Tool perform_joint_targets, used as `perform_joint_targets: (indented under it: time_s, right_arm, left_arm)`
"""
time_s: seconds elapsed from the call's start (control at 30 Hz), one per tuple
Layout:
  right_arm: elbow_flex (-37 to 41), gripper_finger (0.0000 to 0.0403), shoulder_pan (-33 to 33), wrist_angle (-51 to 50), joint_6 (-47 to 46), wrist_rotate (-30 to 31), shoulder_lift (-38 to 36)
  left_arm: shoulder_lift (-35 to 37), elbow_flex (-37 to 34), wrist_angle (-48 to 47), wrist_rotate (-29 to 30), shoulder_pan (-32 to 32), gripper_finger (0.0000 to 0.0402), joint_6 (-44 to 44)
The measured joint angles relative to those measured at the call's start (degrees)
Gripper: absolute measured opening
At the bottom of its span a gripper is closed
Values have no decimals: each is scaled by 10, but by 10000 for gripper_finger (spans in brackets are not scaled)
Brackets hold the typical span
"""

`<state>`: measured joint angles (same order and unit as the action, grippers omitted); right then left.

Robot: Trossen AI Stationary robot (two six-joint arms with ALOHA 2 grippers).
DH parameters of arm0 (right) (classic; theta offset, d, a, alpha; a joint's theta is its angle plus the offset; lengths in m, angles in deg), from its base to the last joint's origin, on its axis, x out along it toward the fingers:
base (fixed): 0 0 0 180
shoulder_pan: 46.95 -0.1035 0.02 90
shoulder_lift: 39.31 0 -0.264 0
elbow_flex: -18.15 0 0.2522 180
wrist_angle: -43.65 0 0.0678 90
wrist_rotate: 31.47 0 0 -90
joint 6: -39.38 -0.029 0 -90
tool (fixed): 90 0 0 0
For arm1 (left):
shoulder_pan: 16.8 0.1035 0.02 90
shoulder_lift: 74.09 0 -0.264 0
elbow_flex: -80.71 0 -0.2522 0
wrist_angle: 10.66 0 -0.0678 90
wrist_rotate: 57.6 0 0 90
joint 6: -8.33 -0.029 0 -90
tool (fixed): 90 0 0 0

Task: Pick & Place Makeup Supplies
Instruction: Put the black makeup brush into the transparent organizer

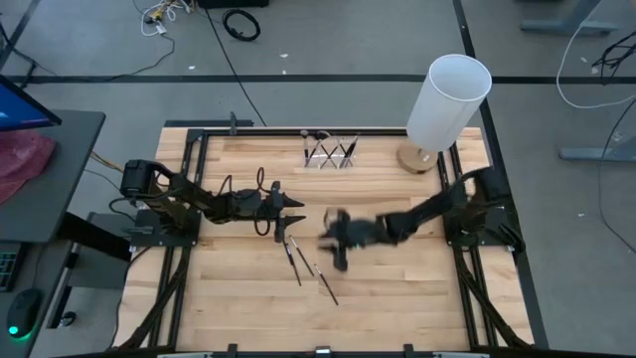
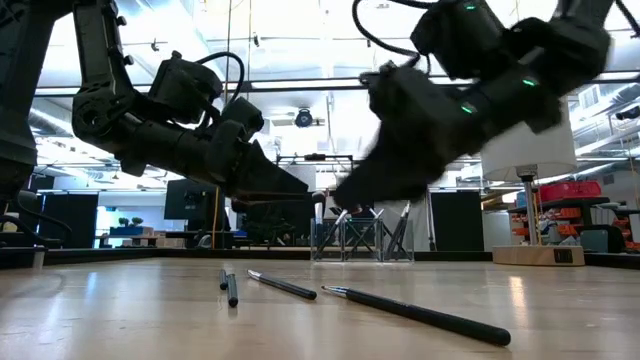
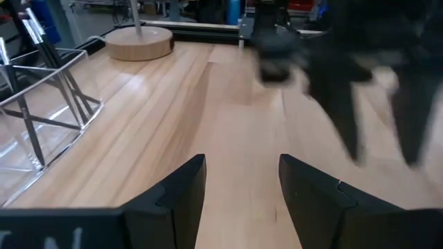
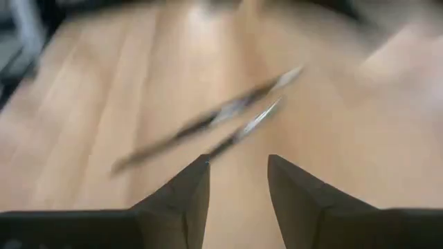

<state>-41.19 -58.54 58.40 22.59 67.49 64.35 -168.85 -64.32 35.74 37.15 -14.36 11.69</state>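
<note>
Several thin dark makeup brushes (image 1: 296, 261) lie flat on the wooden table near its middle; the low view shows them as three sticks (image 2: 285, 286). More brushes stand in a small clear holder (image 1: 331, 154) at the far edge. My left gripper (image 3: 242, 162) is open and hovers left of the loose brushes, with nothing between its fingers. My right gripper (image 4: 239, 162), blurred, is open above the table just right of them (image 1: 334, 247). Two brushes (image 4: 228, 117) lie ahead of its fingertips, apart from them.
A tall white cylinder lamp (image 1: 449, 99) on a round wooden base (image 3: 138, 43) stands at the far right corner. The clear holder (image 3: 41, 104) sits ahead of my left gripper. Bare wood lies toward the near edge (image 1: 397, 308). The table has a black frame rim (image 1: 189, 139).
</note>
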Motion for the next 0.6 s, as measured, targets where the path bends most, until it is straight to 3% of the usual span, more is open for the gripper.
perform_joint_targets:
  time_s: [0.17,0.33,0.47,0.6]
  right_arm:
    - [-10,151,-76,17,-42,-1,66]
    - [-54,187,-115,-15,-46,6,89]
    - [-96,220,-127,-88,-25,58,103]
    - [-127,229,-135,-120,-6,101,132]
  left_arm:
    - [0,0,-1,0,0,188,0]
    - [0,0,0,1,0,188,-2]
    - [0,0,3,2,0,188,-2]
    - [0,0,4,2,0,188,-2]
